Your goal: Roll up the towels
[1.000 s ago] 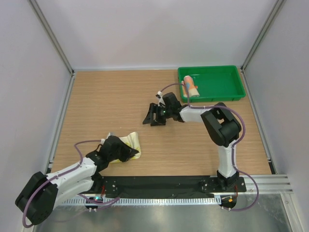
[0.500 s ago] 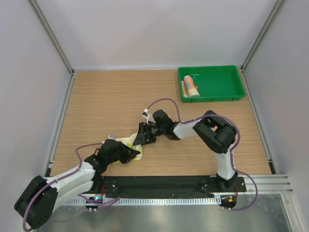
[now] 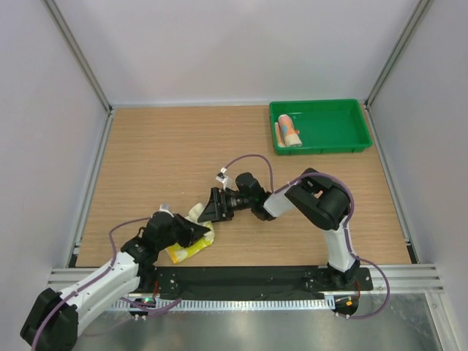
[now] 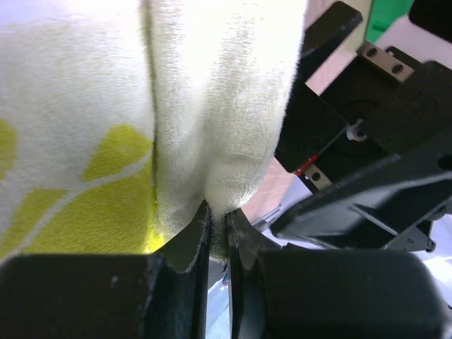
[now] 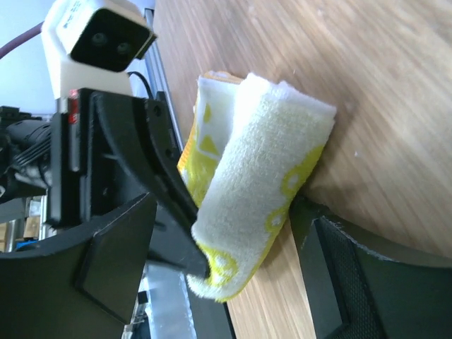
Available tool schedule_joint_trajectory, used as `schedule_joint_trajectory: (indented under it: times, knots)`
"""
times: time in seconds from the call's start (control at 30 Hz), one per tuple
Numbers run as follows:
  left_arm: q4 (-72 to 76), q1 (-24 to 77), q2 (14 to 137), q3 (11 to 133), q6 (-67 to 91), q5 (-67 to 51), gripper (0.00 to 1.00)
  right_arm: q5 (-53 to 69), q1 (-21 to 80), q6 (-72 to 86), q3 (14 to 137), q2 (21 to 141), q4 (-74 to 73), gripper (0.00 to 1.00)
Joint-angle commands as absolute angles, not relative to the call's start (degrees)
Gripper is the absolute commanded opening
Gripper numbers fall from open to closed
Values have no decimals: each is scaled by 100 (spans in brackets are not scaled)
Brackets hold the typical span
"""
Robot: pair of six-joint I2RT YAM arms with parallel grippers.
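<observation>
Top view, desk: a light wooden desk between white walls, with both arms meeting near its front left.
Top view, yellow towel: the soft yellow cloth with a white-green pattern lies bunched near the front edge, close to the left arm.
Top view, left fingers: the left fingers are pinched on the cloth's upper edge.
Top view, right fingers: the right fingers reach in from the right, spread at the cloth's far end.
Top view, blue towel: the light blue and orange-pink cloth, a short roll, lies at the left end of the green plastic tray at the back right.
Left wrist, grip: the left fingers are all but closed, nipping a fold of the yellow towel. The right arm's black wrist fills the right side.
Right wrist, grip: the right fingers stand wide apart with the folded yellow towel between them, not clamped on it. The left fingers hold its lower fold.
</observation>
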State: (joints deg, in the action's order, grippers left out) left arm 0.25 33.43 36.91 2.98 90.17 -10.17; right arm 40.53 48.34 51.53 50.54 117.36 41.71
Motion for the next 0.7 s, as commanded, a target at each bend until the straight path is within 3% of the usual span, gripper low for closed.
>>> schedule_joint_trajectory:
  times: [0.0, 0.2, 0.37, 0.47, 0.57, 0.67]
  knots:
    - [-211, 3296, 3814, -255, 9000, -1178, 0, 3928, 4790, 5299, 4527, 11935, 4199, 85]
    - [-641, 3296, 3666, -264, 9009, -1125, 0, 3920, 4685, 5449, 4114, 11953, 4368, 78]
    - [-1581, 3296, 2665, -264, 9158, -836, 0, 4008, 4693, 5704, 3946, 12146, 4868, 66]
    - [-2161, 3296, 1979, -308, 9202, -739, 0, 4025, 4737, 5818, 3937, 12208, 4975, 65]
    - [-2671, 3296, 1470, -316, 9211, -721, 0, 3912, 4921, 5670, 4113, 12208, 4521, 65]
    - [-3014, 3296, 1170, -325, 9176, -694, 0, 3675, 5141, 5309, 4420, 12182, 3853, 59]
